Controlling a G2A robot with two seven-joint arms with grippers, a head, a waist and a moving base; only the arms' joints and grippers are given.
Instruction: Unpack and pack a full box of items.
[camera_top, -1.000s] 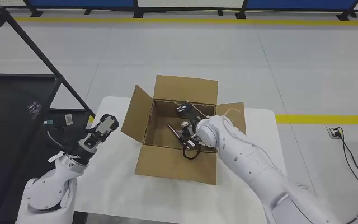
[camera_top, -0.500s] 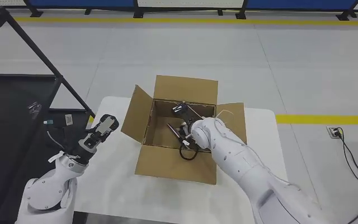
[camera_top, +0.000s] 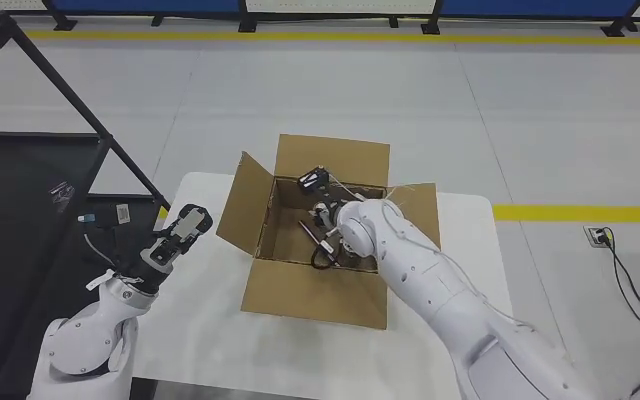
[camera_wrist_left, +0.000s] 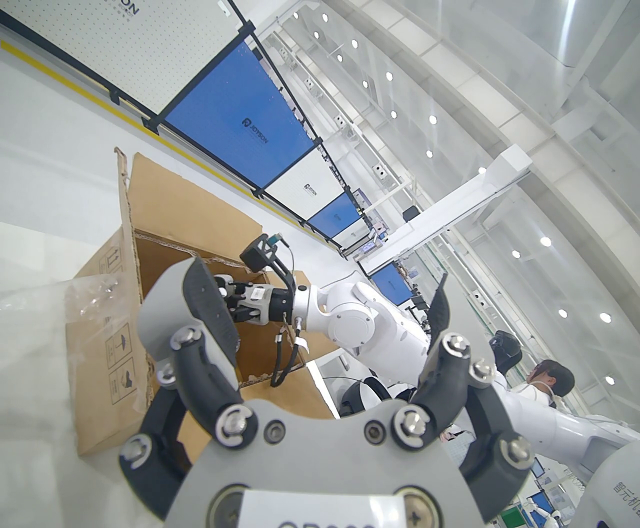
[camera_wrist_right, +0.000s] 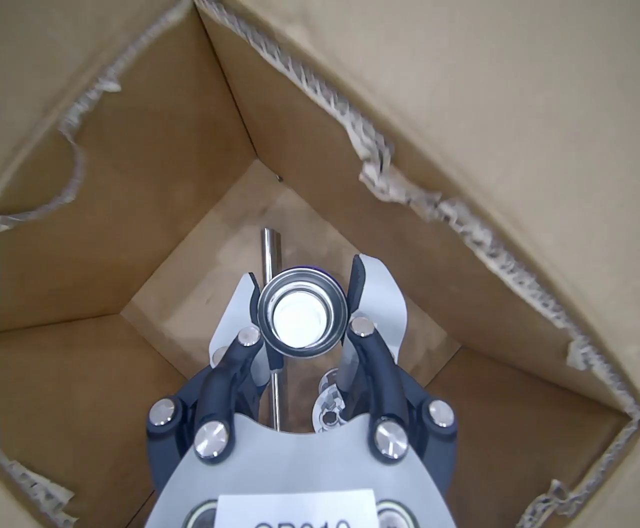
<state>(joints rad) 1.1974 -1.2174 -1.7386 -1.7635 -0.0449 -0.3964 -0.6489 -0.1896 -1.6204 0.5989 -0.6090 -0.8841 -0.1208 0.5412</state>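
Right gripper (camera_wrist_right: 305, 280) is down inside the cardboard box (camera_wrist_right: 450, 100), fingers clamped on either side of an upright spray can (camera_wrist_right: 302, 312) just under its silver rim, white cap facing up! Whether the can's base touches the box floor, can't tell. Beneath it a metal rod (camera_wrist_right: 272, 250) lies flat on the bottom, with a small shiny metal part (camera_wrist_right: 330, 400) just beside it. Over on the other side, the left gripper (camera_wrist_left: 320, 285) hangs above the white table (camera_top: 210, 330), near the box's side flap, fingers spread wide and holding nothing.
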